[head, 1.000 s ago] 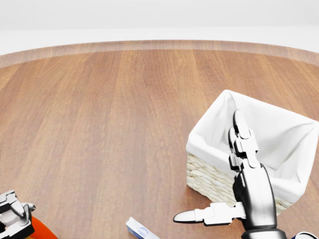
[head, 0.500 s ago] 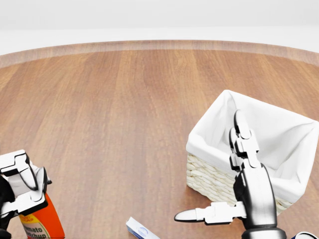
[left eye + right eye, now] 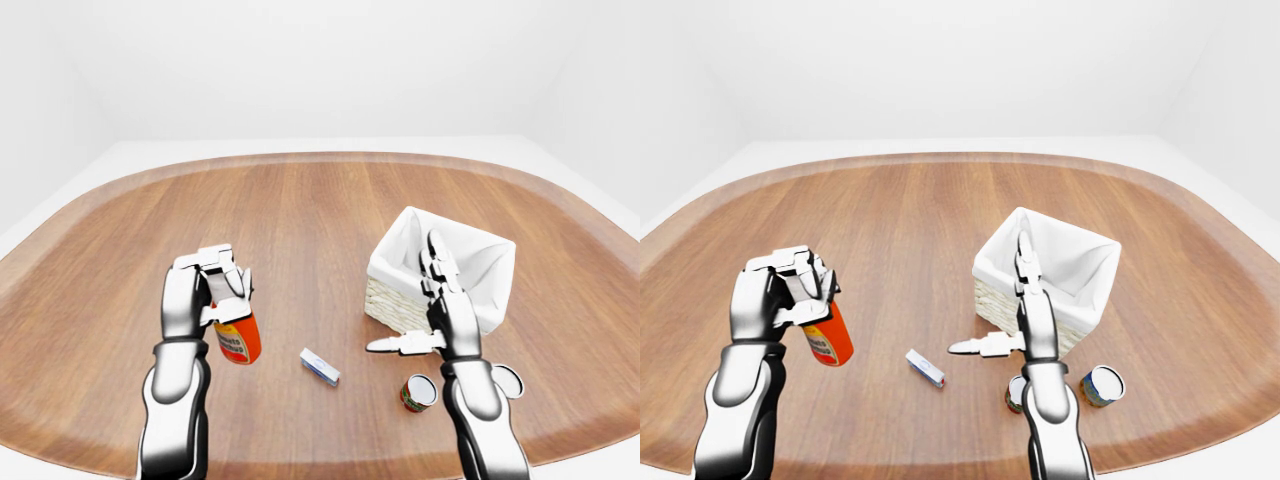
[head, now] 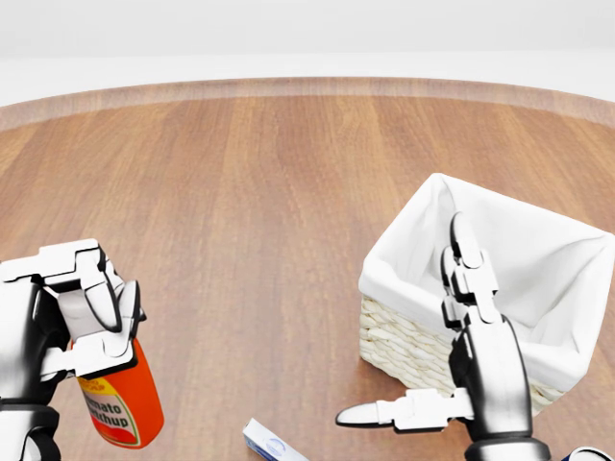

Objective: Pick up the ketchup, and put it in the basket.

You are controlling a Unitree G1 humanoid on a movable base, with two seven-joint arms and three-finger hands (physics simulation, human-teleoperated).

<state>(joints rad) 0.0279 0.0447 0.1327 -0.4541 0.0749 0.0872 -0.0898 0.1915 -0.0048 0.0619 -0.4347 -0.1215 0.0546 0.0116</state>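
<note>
Left hand (image 3: 210, 290) has its fingers wrapped round the ketchup bottle (image 3: 238, 340), held above the table (image 3: 300, 210); head view, right hand (image 4: 461, 336) splayed beside the basket (image 4: 404, 341); I'd carry it across level, clear the rim, then release.

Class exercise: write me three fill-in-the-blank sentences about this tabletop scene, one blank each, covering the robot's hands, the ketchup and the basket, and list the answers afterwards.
1. The ketchup bottle is gripped by the robot's ____ hand.
2. The right hand has its fingers ____, holding nothing.
3. The wicker basket has a cloth lining coloured ____.

Missing words: left; open; white
</note>
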